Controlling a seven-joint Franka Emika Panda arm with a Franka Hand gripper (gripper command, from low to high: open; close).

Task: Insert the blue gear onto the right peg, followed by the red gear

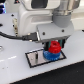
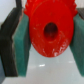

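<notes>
Fingers (image 2: 20, 47) closed on the red gear (image 2: 51, 31), green pads pressing both sides of its rim. In the exterior view the red gear (image 1: 53, 47) is held just above the blue gear (image 1: 51, 54), over the black-bordered plate (image 1: 34, 59) near its exterior-view right end. Bare white counter (image 1: 20, 72) all around the plate.

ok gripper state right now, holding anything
Gripper: closed on the bright red round plastic toothed gear, its green pads pressed on either side.
</notes>
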